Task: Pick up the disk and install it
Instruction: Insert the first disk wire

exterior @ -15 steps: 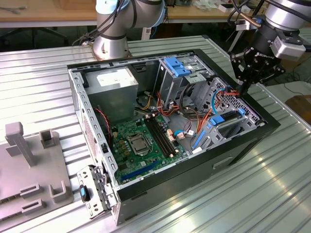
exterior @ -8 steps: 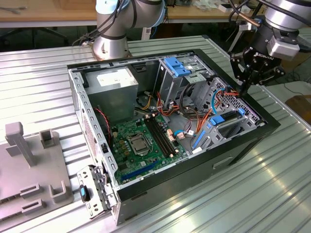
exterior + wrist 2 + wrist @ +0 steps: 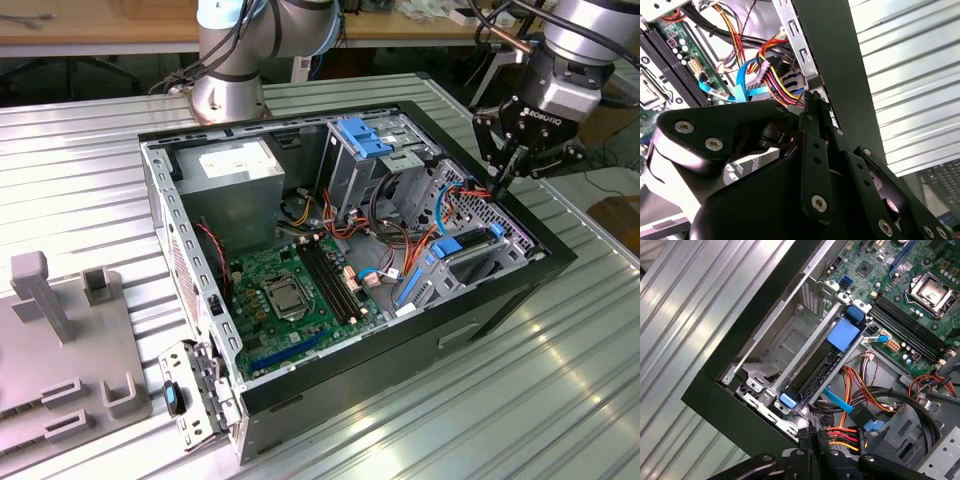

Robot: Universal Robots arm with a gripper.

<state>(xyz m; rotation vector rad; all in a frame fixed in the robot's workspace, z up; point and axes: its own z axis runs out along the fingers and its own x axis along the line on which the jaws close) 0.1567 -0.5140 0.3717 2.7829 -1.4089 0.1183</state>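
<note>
The disk [image 3: 812, 371], a dark flat body with bright blue plastic at both ends, lies in the metal bay at the case's corner. In the exterior view the disk [image 3: 478, 265] sits low at the case's right end. My gripper [image 3: 497, 185] hangs just above that end, its fingers pointing down and nearly closed. In both wrist views the gripper [image 3: 813, 100] tip is at a bundle of red, orange and yellow wires [image 3: 840, 437] beside the bay. Some of these wires are pinched between the fingers.
The open computer case [image 3: 520, 290] lies on a ribbed metal table [image 3: 90, 190]. Inside are the green motherboard [image 3: 290, 290], a grey power supply [image 3: 235, 170], an upper drive cage with blue clips [image 3: 365, 135] and loose blue data cables [image 3: 840, 402]. Grey fixtures [image 3: 60, 350] stand at the exterior view's left.
</note>
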